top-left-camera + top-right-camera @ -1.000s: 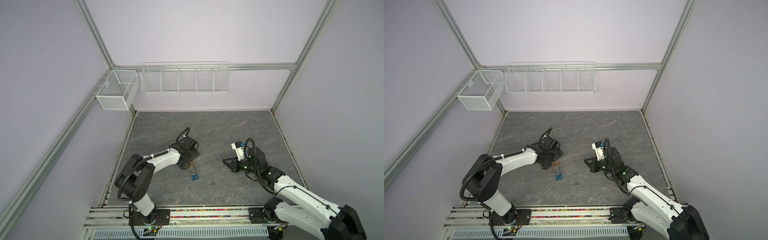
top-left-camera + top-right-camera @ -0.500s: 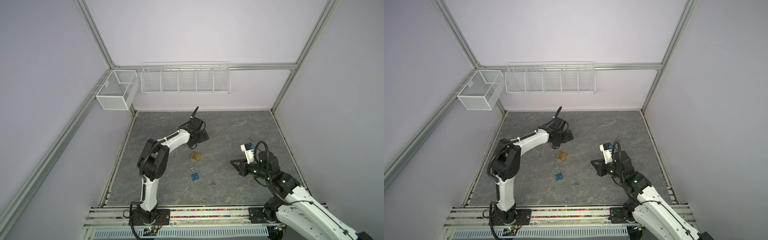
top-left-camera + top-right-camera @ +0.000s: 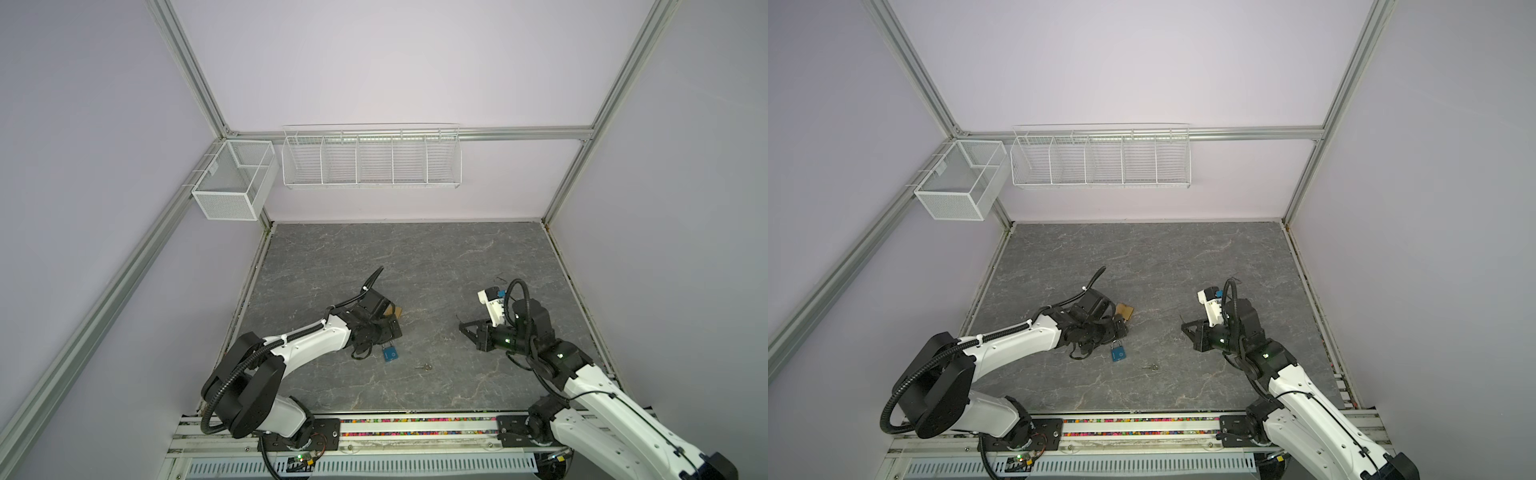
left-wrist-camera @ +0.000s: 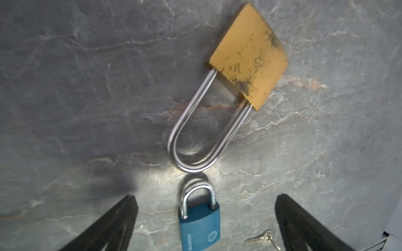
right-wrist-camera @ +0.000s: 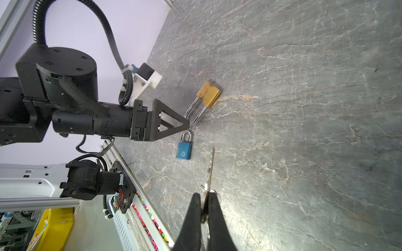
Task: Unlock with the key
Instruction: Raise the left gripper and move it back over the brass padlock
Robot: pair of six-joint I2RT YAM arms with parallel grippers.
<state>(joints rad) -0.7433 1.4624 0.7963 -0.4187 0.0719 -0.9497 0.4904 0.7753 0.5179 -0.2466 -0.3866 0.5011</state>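
Evidently, the left hand (image 4: 205, 197), spread wide, is hovering over the blue padlock (image 4: 199, 228) beside the brass padlock (image 4: 248, 56), both lying shut on the bench (image 3: 415, 257). The right hand (image 5: 204, 196) is clamping the key (image 5: 210, 165) well apart from them; inserting and turning are waiting.

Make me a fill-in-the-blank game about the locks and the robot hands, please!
The small padlock is ___.
The brass padlock has the ___ shackle.
The left gripper is wide ___.
The right gripper is pinching a ___.
Missing words: blue, longer, open, key.
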